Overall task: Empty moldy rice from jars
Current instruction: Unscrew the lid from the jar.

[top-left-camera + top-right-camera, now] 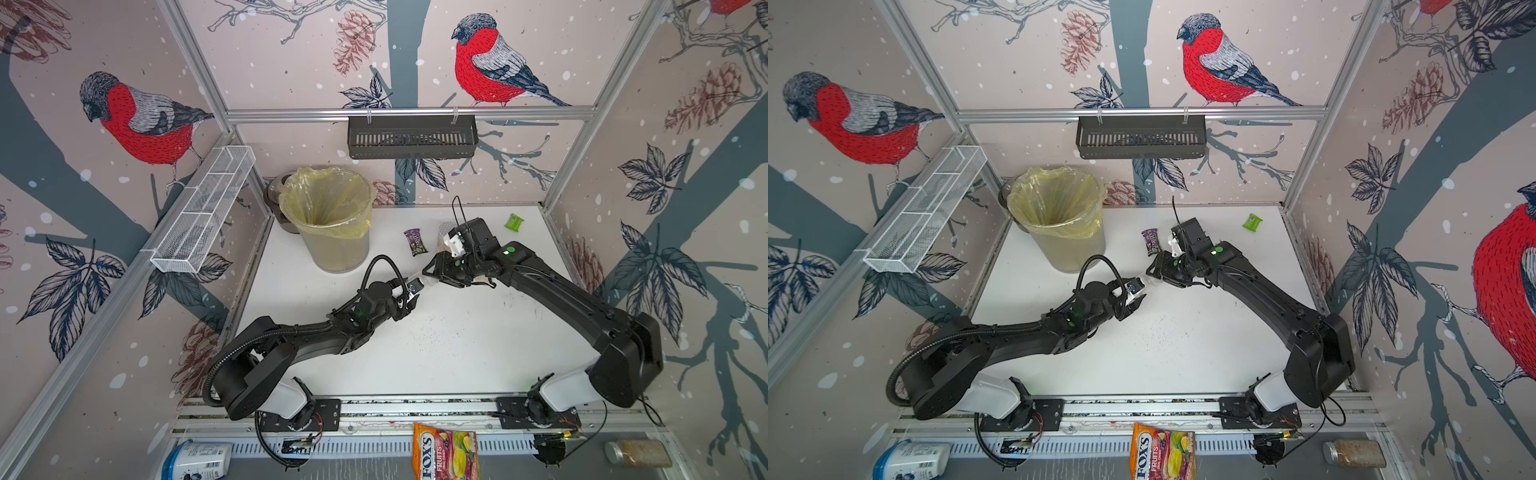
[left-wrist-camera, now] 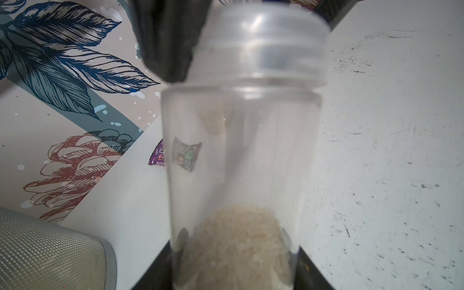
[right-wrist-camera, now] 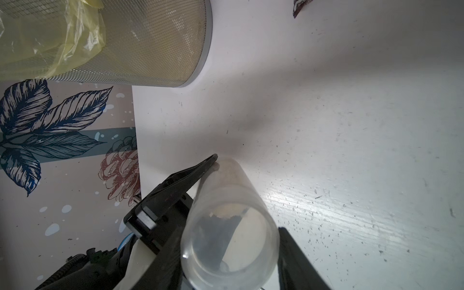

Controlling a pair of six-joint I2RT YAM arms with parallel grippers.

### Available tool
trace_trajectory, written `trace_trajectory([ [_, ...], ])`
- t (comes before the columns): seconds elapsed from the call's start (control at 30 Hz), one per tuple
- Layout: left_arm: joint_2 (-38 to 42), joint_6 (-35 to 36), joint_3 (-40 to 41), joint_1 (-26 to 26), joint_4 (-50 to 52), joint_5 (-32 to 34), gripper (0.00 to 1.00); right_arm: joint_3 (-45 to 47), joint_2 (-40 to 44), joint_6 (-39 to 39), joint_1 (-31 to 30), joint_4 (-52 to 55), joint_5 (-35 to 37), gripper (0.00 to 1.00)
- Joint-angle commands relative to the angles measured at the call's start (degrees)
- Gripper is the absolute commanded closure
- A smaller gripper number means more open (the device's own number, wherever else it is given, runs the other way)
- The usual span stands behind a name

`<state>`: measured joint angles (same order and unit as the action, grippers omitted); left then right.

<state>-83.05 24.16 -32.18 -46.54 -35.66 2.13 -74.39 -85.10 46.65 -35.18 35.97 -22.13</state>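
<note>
A slim clear jar [image 1: 424,283] hangs tilted, lid end up, above the middle of the table, between my two grippers. My left gripper [image 1: 411,291] is shut on its lower body, where the pale moldy rice [image 2: 238,238] lies heaped. The rest of the jar [image 2: 241,150] looks empty in the left wrist view. My right gripper [image 1: 430,274] is shut on the jar's clear round lid [image 3: 231,241], with one black finger on each side of it. A wider jar [image 1: 444,230] with a dotted silver lid stands behind the right wrist, partly hidden.
A mesh bin [image 1: 328,216] lined with a yellow bag stands at the back left. A purple packet [image 1: 415,242] and a green packet [image 1: 514,221] lie near the back. A white tub [image 1: 199,459], a sweets bag [image 1: 446,453] and a brown-filled jar [image 1: 640,453] lie along the front.
</note>
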Motion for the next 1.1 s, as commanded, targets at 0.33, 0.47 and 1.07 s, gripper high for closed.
trace_trajectory([
  [0.33, 2.5, -7.0, 2.6, 3.1, -5.3, -16.9, 0.94, -9.6, -5.1, -30.1, -2.5, 6.0, -4.9, 0.62],
  [0.47, 1.4, -7.8, 2.6, 3.4, -7.0, -18.2, 0.94, -15.2, -6.9, -40.8, -5.0, 11.5, -2.2, 0.58],
  [1.07, 3.6, -8.5, 4.5, 4.4, -8.3, -18.6, 0.99, -17.4, -7.6, -58.6, 2.0, 16.0, -10.2, 0.6],
])
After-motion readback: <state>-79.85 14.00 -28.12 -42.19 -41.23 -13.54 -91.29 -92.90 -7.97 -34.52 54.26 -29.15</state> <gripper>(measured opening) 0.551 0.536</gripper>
